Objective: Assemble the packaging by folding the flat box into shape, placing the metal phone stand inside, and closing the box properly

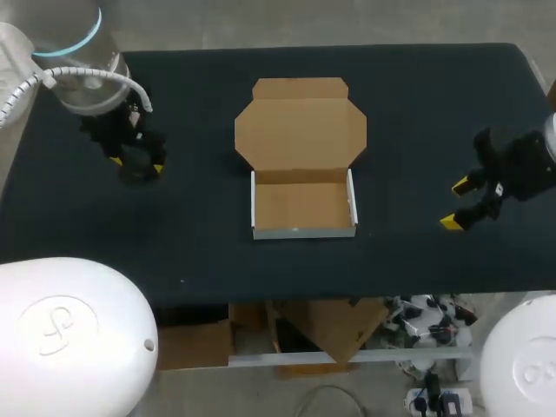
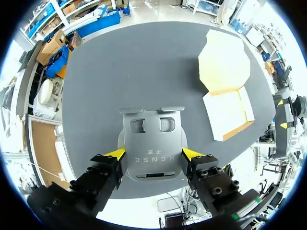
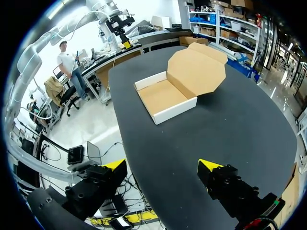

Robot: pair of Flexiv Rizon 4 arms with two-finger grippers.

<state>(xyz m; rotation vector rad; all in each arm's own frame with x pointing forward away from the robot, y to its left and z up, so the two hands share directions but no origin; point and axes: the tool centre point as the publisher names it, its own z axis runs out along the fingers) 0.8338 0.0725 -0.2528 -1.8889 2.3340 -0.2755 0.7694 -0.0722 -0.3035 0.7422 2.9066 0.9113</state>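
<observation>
Clamping the metal phone stand [image 2: 153, 143] by its two side edges, the left gripper [image 2: 154, 154] is holding it at the upper left of the head view, well apart from the box [image 1: 304, 230]. That stand is reading as stiff, smooth metal. It's likely heavier than the card and slippery on those thin edges, so a mid-length edge grip is looking right. Its long axis is running straight out along the fingers, with the cutout end pointing away from the wrist. At the right edge, the right gripper [image 1: 455, 204] is hanging wide open, holding nothing. Mid-frame, the box is sitting with its opening up and its long axis left-right. It's light card, probably sliding if nudged. Beyond its far wall the lid [image 1: 300, 130] is lying flat, pointing at the frame's top.
</observation>
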